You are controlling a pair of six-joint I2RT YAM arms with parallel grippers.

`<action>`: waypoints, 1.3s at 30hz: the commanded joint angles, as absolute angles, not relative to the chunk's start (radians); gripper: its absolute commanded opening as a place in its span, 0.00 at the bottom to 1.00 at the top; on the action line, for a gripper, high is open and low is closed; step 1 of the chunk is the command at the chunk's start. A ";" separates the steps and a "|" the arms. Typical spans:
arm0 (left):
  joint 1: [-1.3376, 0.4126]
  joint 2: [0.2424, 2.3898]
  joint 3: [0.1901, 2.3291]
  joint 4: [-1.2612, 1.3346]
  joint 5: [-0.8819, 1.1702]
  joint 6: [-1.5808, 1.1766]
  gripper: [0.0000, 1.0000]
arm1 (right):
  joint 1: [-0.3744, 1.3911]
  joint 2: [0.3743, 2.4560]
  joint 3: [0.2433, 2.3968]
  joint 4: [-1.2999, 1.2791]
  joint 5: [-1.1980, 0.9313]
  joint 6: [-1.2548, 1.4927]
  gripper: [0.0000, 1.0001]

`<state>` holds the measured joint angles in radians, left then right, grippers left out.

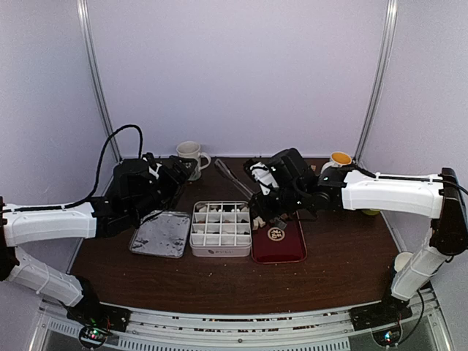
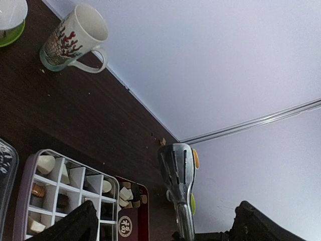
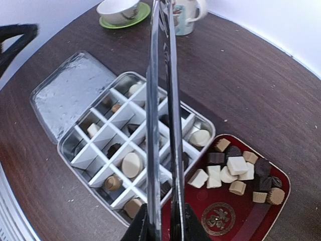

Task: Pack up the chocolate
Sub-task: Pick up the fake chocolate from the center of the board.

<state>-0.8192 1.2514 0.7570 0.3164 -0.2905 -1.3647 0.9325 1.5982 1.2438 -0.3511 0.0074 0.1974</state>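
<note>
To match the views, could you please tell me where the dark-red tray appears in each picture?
Top external: dark-red tray at the table's centre.
Left wrist: tray at the bottom edge, left of centre.
Right wrist: tray in the lower right corner.
Shared landmark: the white divided box right beside it.

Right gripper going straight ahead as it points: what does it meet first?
Probably the mug: the tongs in the right gripper point at it over the divided box; depth unclear.
</note>
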 commanded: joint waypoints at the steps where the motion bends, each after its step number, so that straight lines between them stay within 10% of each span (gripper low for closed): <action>1: -0.813 1.168 0.771 0.147 -0.390 -1.236 0.98 | 0.848 1.555 1.239 -0.370 0.072 0.243 0.20; 39: -0.463 1.018 0.785 -0.190 -0.054 -0.705 0.98 | 0.355 2.014 1.708 -0.787 0.021 0.542 0.32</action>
<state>-0.4789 1.0065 0.7536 -0.2367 -0.1215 -0.7582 0.3904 1.9808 1.6306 -0.6750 -0.0322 0.5465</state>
